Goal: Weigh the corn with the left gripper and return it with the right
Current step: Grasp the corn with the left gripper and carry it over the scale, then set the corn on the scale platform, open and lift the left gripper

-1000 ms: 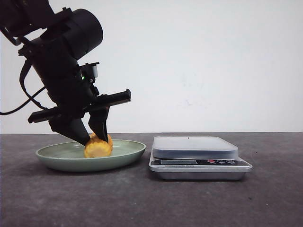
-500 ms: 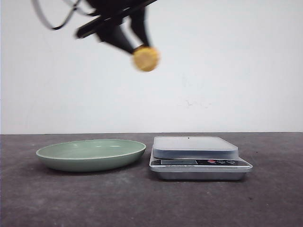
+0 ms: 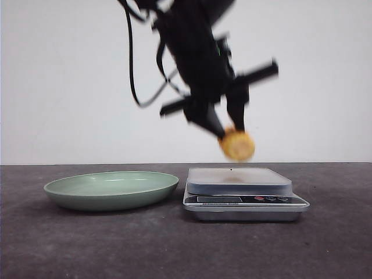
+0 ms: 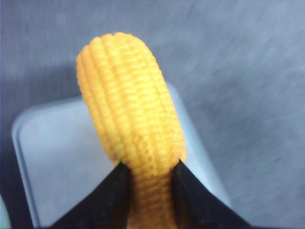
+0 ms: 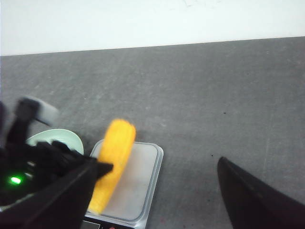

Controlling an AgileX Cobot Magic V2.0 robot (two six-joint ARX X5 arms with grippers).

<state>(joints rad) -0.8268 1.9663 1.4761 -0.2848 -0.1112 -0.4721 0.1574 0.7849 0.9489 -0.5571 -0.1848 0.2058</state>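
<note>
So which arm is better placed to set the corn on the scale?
The left. The left gripper already grips the corn just above the scale; the right gripper is open and empty.

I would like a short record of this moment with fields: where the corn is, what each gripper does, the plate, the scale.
corn: held in the air, just above the scale platform, not touching it
left gripper: shut on the corn, fingers pinching its upper end
right gripper: open, empty, back from the scale
plate: green, nothing in it, left of the scale in the front view
scale: silver, platform bare; display too small to read
table: dark grey
</note>
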